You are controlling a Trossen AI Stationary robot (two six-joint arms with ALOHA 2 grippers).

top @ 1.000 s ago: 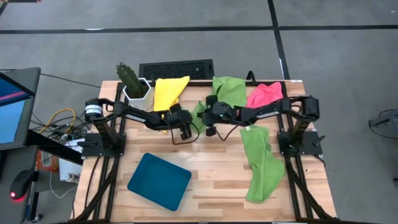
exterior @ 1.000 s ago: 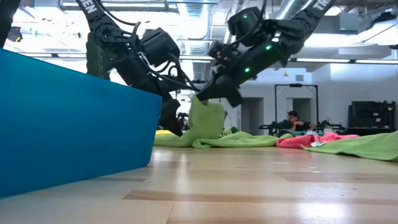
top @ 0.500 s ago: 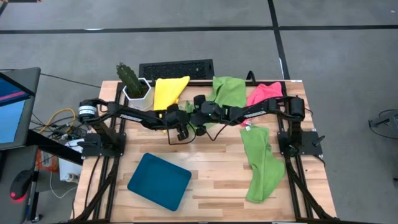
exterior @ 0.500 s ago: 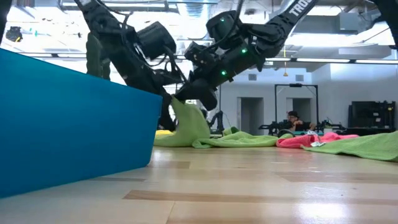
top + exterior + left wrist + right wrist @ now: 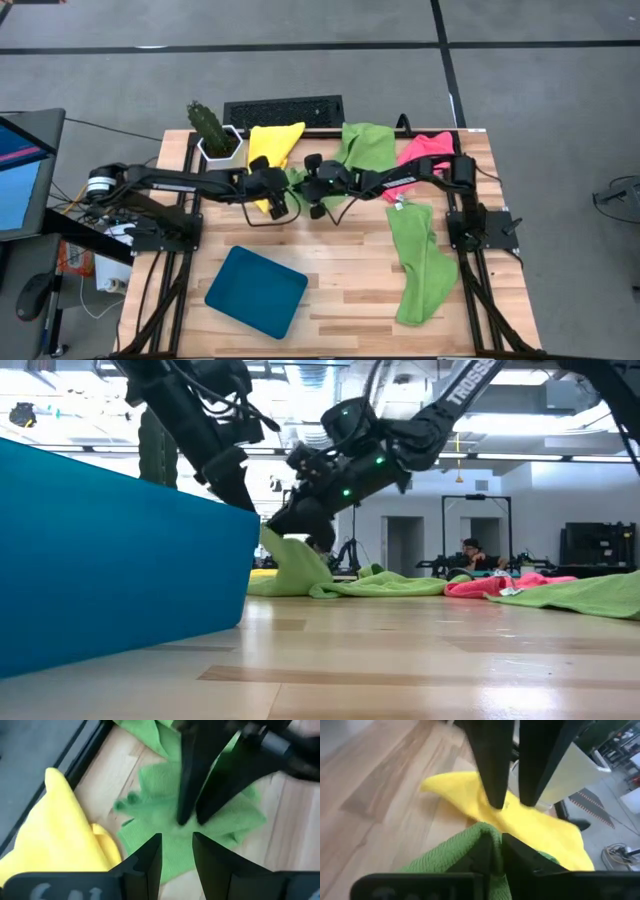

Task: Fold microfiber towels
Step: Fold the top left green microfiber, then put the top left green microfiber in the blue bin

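Observation:
A lime green towel (image 5: 295, 177) lies crumpled at the table's middle, beside a yellow towel (image 5: 272, 148) on its left. My right gripper (image 5: 305, 187) reaches in from the right and is shut on the green towel (image 5: 465, 847). My left gripper (image 5: 280, 205) hangs above the towel's near left side (image 5: 160, 785), open, with nothing between its fingers (image 5: 152, 855). Another green towel (image 5: 368, 145) and a pink one (image 5: 425, 150) lie at the far edge. A third green towel (image 5: 420, 260) lies on the right. My right gripper pinches a raised fold of the green towel (image 5: 479, 829) between its two fingertips. It slants down from the table's right. The cloth rises in a peak (image 5: 270, 545) to the fingers, and the rest of it lies slack on the table (image 5: 330, 585).
A dark teal tray (image 5: 257, 290) sits near the front left and fills the left of the low view (image 5: 110, 560). A potted cactus (image 5: 212, 130) and a black keyboard (image 5: 283, 112) stand at the far edge. Bare wood shows at the front middle.
My right gripper has carried the towel's pinched fold toward the table's left and a little down, laying that part over the rest of the towel. My left gripper has risen off the towel and drawn back toward the left.

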